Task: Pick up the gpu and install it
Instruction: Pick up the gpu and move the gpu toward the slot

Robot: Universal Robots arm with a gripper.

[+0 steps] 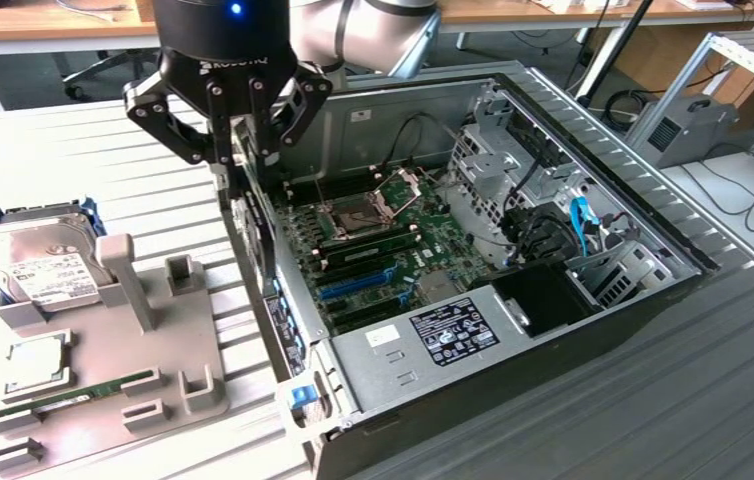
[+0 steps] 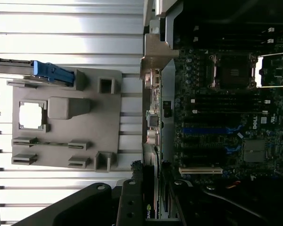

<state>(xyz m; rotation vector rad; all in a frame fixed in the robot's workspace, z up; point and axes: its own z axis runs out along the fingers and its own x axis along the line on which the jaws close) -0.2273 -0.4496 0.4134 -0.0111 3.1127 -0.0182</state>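
Observation:
The gpu (image 1: pixel 254 262) is a thin black card hanging edge-on below my gripper (image 1: pixel 236 150), beside the rear wall of the open computer case (image 1: pixel 591 330), at the exterior view's left of the motherboard. My gripper is shut on its upper edge. In the wrist view the gpu (image 2: pixel 151 207) shows a small green logo between my black fingers (image 2: pixel 130 200). The motherboard (image 1: pixel 377 240) lies flat inside the case, with blue expansion slots (image 1: pixel 357 285) and, in the wrist view, blue expansion slots (image 2: pixel 205 130) off to one side of the card.
A grey parts holder (image 1: pixel 124 390) sits on the slatted table at the exterior view's left. It carries a silver hard drive (image 1: pixel 44 265), a CPU (image 1: pixel 37 365) and a green RAM stick (image 1: pixel 77 395). Cables and drive cages (image 1: pixel 551 220) fill the case's far side.

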